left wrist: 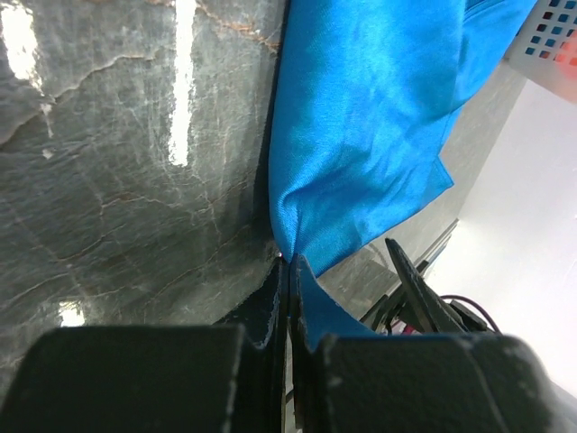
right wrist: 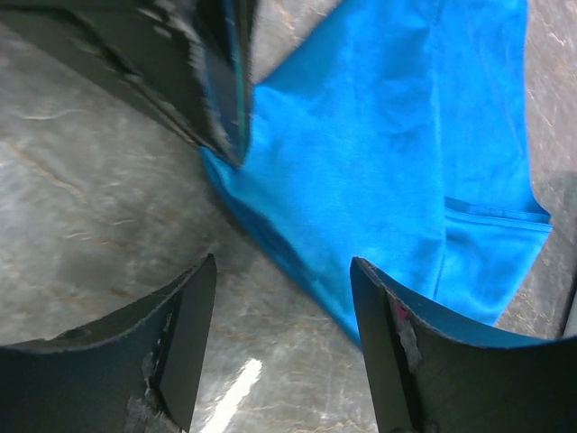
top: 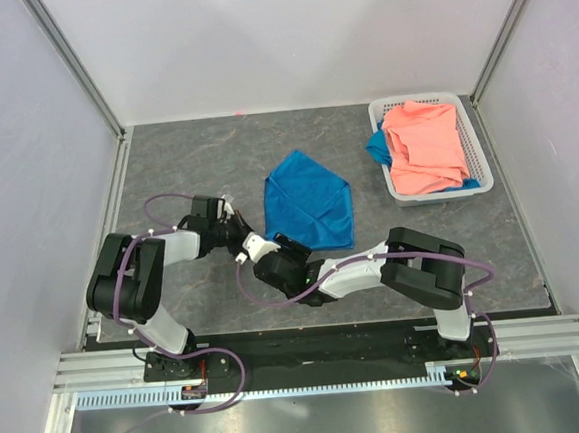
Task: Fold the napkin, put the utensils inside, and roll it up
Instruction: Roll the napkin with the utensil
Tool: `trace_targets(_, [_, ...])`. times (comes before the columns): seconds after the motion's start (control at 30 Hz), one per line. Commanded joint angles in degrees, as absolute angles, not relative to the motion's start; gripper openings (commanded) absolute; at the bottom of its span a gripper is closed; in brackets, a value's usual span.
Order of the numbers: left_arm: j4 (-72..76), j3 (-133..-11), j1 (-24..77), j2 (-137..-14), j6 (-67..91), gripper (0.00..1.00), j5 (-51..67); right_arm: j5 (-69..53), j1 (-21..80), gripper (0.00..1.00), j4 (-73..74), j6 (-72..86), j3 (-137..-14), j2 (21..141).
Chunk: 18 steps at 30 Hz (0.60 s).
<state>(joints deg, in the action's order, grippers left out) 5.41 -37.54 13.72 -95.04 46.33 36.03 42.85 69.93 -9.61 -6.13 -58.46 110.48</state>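
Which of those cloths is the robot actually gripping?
The bright blue napkin lying on the table: the left hand pinches its corner. The pink cloth lies untouched in the white basket.

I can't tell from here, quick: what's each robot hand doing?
Left gripper: shut on the blue napkin.
Right gripper: open, holding nothing.

I am running a robot test cell in a lab, not a home. A grey stone-patterned table [top: 184, 155] is boxed in by plain white panels [top: 285, 36] behind it and on both sides, held by bare aluminium posts [top: 75, 65]. Along the table's near edge, metal rails [top: 540, 335] carry two bolted robot arms [top: 134, 279] trailing purple cables [top: 171, 197]. A white plastic basket [top: 477, 147] sits at the table's far right corner.
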Motion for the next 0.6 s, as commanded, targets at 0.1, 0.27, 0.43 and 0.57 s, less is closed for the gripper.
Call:
trace_targets(0.1, [3.69,-38.32,12.66,-91.41,44.47,0.02,34.54,45.26,68.47,0.66,-10.28,-7.12,-57.4,110.92])
trace_targets(0.27, [3.78,-38.23,12.22,-90.88,44.65,0.02,34.02,45.44,68.47,0.59,-10.11,-5.45,-55.55,110.92])
trace_targets(0.43, [3.78,-38.23,11.69,-90.44,44.82,0.02,33.22,48.07,68.38,0.56,-11.16,-4.48,-54.15,111.62])
trace_targets(0.57, [3.78,-38.32,11.43,-90.61,44.74,0.02,33.22,47.99,67.76,0.53,-11.51,-5.0,-53.79,112.41])
